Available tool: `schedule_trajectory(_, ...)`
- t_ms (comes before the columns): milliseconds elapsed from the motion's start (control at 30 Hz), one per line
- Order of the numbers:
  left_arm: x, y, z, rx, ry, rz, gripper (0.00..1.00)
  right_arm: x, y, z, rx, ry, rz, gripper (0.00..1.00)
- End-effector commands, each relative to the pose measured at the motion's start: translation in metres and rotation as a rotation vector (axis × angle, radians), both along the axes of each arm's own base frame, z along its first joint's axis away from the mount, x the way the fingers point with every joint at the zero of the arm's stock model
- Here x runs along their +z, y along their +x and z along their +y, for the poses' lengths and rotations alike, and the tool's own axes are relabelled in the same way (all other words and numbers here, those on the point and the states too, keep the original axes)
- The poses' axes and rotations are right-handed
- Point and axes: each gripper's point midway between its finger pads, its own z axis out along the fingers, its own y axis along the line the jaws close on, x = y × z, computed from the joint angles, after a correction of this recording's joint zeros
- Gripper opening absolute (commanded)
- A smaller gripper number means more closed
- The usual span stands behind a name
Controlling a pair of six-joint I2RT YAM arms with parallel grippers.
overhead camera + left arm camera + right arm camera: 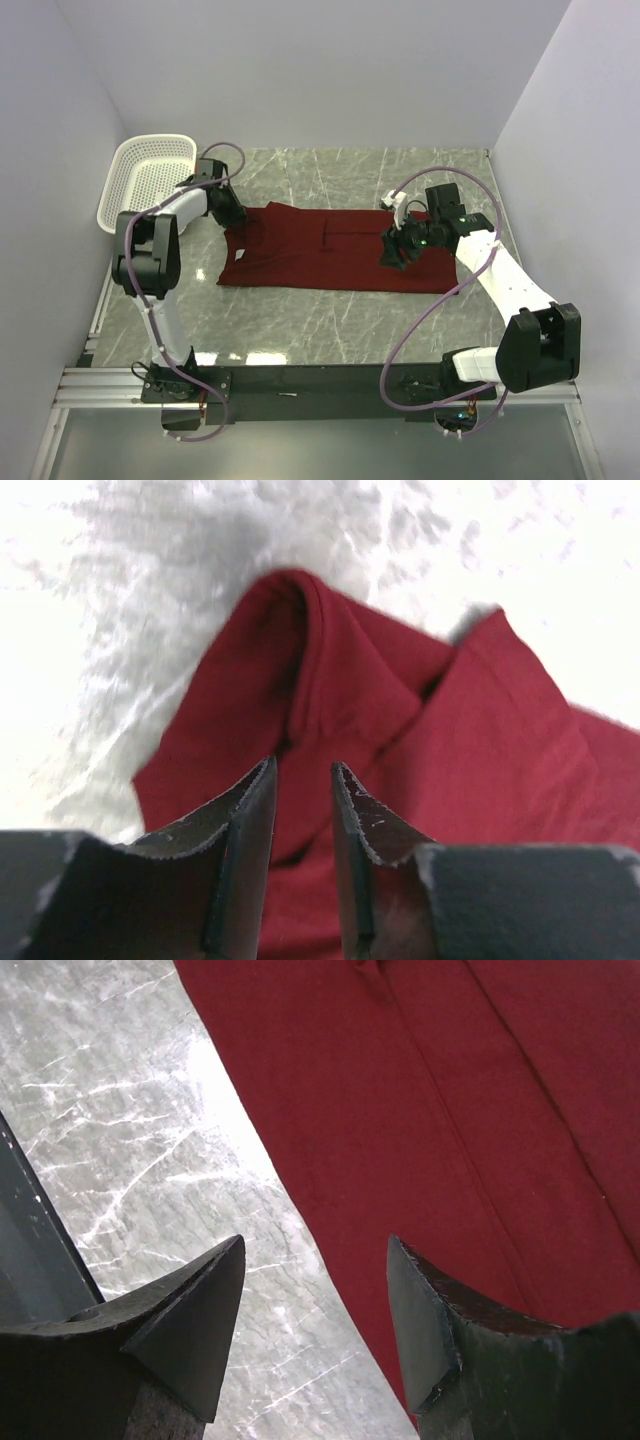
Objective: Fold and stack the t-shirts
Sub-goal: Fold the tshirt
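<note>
Lying on the marble table (300, 335), the maroon t-shirt (320, 262) bunches at 12 o'clock of the left gripper (302, 768), fingers narrowly apart; the right gripper (316, 1244), fingers wide apart, straddles its edge, cloth toward 3 o'clock.

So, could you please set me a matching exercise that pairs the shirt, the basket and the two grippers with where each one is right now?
Things:
1. maroon t-shirt
2. white perforated basket
3. left gripper
4. right gripper

Places or states:
A. far left corner of the marble table
B. jaws wide apart, the shirt's edge showing between them, at its right end
C. spread flat across the middle of the table
D. jaws a narrow gap apart, over a rumpled fold at the shirt's left end

Pairs: 1-C; 2-A; 3-D; 4-B
</note>
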Motion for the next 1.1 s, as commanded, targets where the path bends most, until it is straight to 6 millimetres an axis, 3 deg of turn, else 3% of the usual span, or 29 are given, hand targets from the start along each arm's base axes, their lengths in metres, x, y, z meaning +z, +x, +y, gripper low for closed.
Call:
schedule_trajectory(0,0.023,0.037,-0.002,0.049,-0.029,-0.095,0.34,0.007,0.001,0.000,0.004,0.019,-0.018,0.65)
schedule_trajectory(333,-0.013,0.047,0.007,0.091,0.033,0.006,0.29,0.005,0.001,0.000,0.009,0.024,-0.005,0.65)
schedule_trajectory(533,-0.019,0.050,0.012,0.097,0.065,0.018,0.27,0.007,0.000,0.000,0.011,0.031,-0.009,0.65)
schedule_trajectory(633,-0.015,0.056,0.012,0.092,0.067,-0.005,0.16,0.007,0.000,0.000,0.010,0.032,-0.007,0.65)
schedule_trajectory(767,-0.006,0.074,0.009,0.079,0.060,-0.047,0.04,0.008,0.000,-0.001,0.008,0.035,-0.006,0.65)
schedule_trajectory(833,-0.011,0.079,0.007,0.064,0.058,-0.040,0.02,0.010,0.000,-0.002,0.005,0.037,-0.011,0.65)
schedule_trajectory(900,-0.002,0.093,0.002,0.042,0.044,-0.072,0.01,0.011,0.001,-0.002,0.002,0.039,-0.015,0.65)
schedule_trajectory(933,-0.010,0.097,0.002,0.042,0.043,-0.061,0.01,0.011,0.001,-0.003,0.002,0.040,-0.013,0.65)
schedule_trajectory(1000,0.005,0.116,-0.003,0.032,0.021,-0.103,0.01,0.010,0.001,-0.003,0.001,0.037,-0.013,0.65)
schedule_trajectory(1033,-0.003,0.121,-0.005,0.031,0.015,-0.092,0.01,0.009,0.001,-0.004,-0.002,0.034,-0.010,0.65)
schedule_trajectory(1067,0.013,0.137,-0.009,0.031,-0.003,-0.139,0.01,0.008,0.002,-0.005,-0.005,0.032,-0.011,0.65)
